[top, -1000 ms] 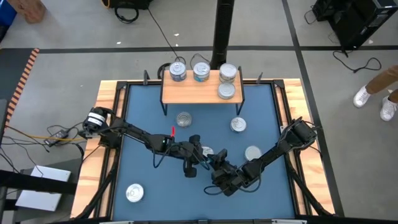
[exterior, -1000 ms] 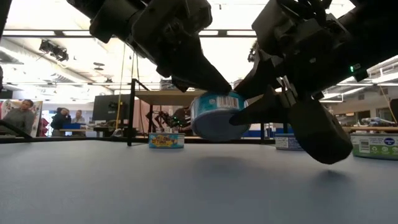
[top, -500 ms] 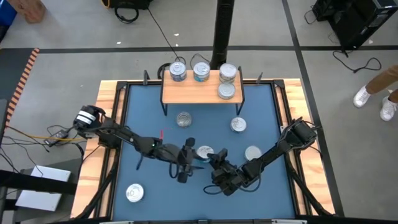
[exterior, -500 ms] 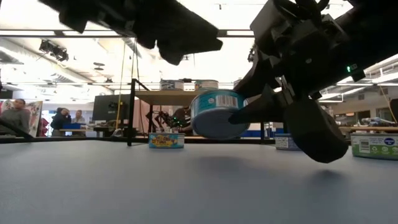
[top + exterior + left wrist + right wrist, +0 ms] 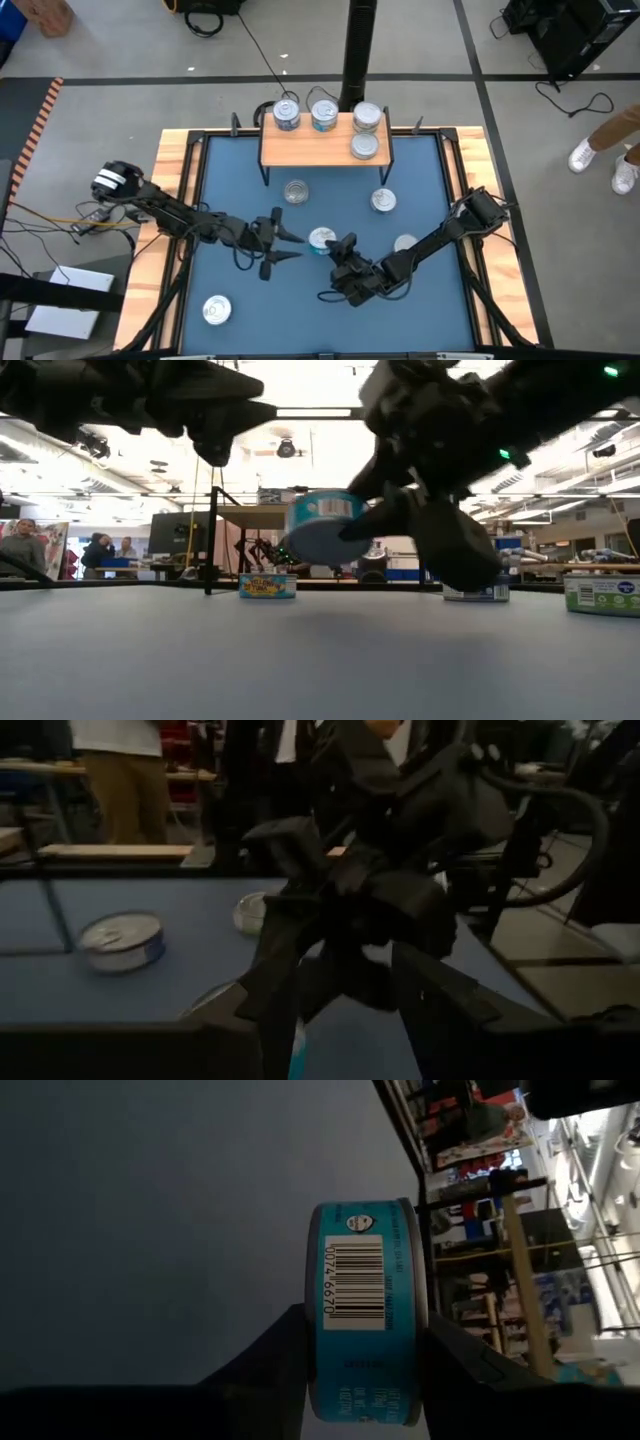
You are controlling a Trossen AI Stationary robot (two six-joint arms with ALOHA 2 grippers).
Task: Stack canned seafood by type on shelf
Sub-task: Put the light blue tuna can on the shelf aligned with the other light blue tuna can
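**Right arm's got the teal tin — notes on how these cans handle**

So the right gripper (image 5: pixel 330 247) is clamped on a tin (image 5: pixel 326 523) with a teal-blue side label, barcode facing the wrist camera, one finger on the flat top and one on the flat bottom. It hangs clear of the blue mat (image 5: pixel 230 180), roughly mid-table and well short of the shelf (image 5: pixel 320 145). The left gripper (image 5: pixel 290 245) sits just beside it with its fingers spread and nothing between them.

Handling guess: rigid metal, dense for its size, won't crush. The bare silver lid looks slick though, so a pinch across the flat faces like this one could let it swivel. Squeezing across the labelled side wall would probably bite better, but the wall is curved, so you'd want to be dead centre.

Looks-wise they're short round pucks with shiny tops and pull tabs. Four are on the shelf already — three along the back edge, one nearer the front at the right. Loose ones on the mat: one just in front of the shelf (image 5: pixel 295 190), two on the right (image 5: pixel 383 201), one in the near left corner (image 5: pixel 216 311).
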